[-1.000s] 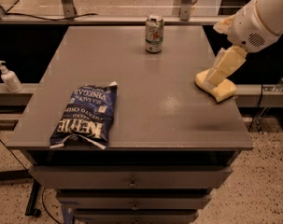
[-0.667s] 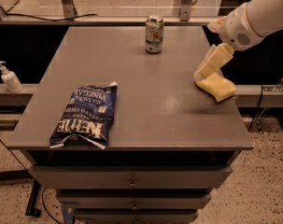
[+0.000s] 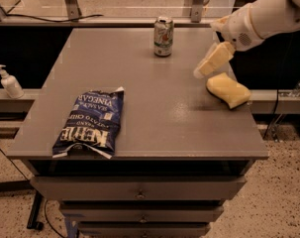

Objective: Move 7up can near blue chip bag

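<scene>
The 7up can [image 3: 163, 36] stands upright near the far edge of the grey table [image 3: 179, 128], about mid-width. The blue chip bag [image 3: 88, 123] lies flat near the front left corner, white "Kettle" lettering facing the front. My gripper [image 3: 210, 62] comes in from the upper right on a white arm. It hangs above the table to the right of the can, a short gap away, and just above and left of a yellow sponge. It holds nothing that I can see.
The yellow sponge [image 3: 227, 89] lies by the right edge of the table. A white pump bottle [image 3: 10, 82] stands on a ledge to the left. Drawers sit under the tabletop. A rail and posts run behind the far edge.
The gripper has moved left, away from over the sponge and toward the can. The can, bag and sponge have not moved.
</scene>
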Robot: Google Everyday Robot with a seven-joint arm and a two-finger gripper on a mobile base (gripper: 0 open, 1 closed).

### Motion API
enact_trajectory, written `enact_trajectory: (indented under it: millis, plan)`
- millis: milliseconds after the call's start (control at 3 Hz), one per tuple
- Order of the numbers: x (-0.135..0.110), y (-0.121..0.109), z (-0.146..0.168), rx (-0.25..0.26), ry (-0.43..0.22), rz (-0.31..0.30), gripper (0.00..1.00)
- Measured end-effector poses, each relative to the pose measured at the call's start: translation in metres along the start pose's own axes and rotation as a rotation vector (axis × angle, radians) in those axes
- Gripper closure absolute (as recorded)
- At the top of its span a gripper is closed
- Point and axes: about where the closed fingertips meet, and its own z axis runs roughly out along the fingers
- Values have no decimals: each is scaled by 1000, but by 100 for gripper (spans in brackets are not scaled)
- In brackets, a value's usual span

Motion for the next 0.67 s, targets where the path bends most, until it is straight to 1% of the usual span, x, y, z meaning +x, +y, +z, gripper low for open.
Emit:
enact_trajectory:
  millis: [333,667]
  plan:
    - [-15,-31,43,-11,-138,53,0]
    - [-24,-49,79,-34,-234,89,0]
